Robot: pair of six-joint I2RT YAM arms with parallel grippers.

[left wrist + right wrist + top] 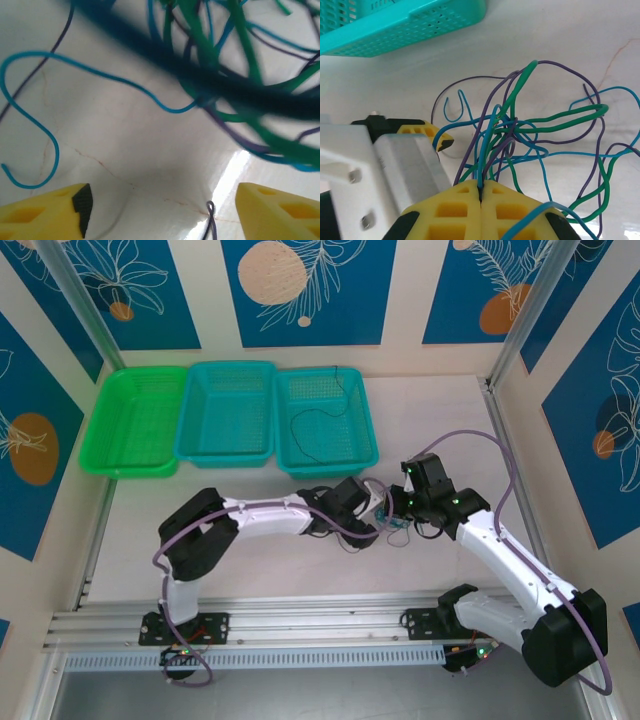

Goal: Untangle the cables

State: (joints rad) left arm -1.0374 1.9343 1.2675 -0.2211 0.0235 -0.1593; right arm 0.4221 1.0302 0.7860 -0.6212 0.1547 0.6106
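Mid-table, where the arms meet, the right gripper (480, 187) is pinched tight on blue and green strands of the cables (506, 125), a green, blue and purple knot over the table (440, 415). The left gripper (161, 197) hangs just beside the knot, fingers spread, gripping nothing. At the back, a black cable (320, 412) lies in the right basket (330, 468).

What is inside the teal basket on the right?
One thin black cable lies looped in the right teal basket, reaching its far rim. Nothing covers the inside.
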